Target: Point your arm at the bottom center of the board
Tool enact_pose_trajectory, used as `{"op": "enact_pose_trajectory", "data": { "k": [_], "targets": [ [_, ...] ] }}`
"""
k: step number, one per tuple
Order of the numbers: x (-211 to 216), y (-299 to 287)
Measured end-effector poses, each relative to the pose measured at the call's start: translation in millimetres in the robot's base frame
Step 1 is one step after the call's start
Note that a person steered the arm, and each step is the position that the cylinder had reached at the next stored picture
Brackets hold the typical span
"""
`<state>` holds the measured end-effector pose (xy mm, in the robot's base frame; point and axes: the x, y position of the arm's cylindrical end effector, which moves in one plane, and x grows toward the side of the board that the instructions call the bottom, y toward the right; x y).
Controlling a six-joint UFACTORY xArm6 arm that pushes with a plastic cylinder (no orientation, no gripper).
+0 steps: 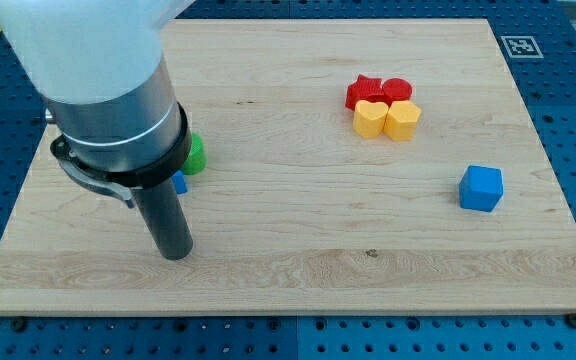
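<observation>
Blue pegboard frames a pale wooden board [288, 250] that fills most of the view, and the target of the task, the board's bottom centre, is a bare stretch of wood along the near edge with no block on it. The tip [176, 254] stands low on the view's left side, touching or just above the wood, well short of that middle point and a little above the bottom edge. The arm ends in a plain dark rod, so there is no claw to call wide, narrow or holding anything.

Judging by this position, the step in hand is the approach: the tip needs to slide toward the view's right and slightly down to reach the bottom centre. That path looks free of blocks, so a straight sweep should disturb nothing.

Nearest the rod, a green block [196, 155] peeks out from behind the arm's grey collar, its shape too hidden to name, and a sliver of a small blue block [180, 184] shows just below it, beside the rod's upper part. Well apart, toward the view's upper right, a red star-like block [365, 91] and a red rounded block [397, 90] touch two yellow blocks [387, 119] in a tight cluster. A blue cube [481, 188] sits alone at the right.
</observation>
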<state>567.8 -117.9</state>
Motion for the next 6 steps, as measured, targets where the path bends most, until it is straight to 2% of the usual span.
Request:
{"op": "enact_pose_trajectory", "data": {
  "k": [1,4,6],
  "targets": [
    [18,0],
    [35,4],
    [51,85]
  ]
}}
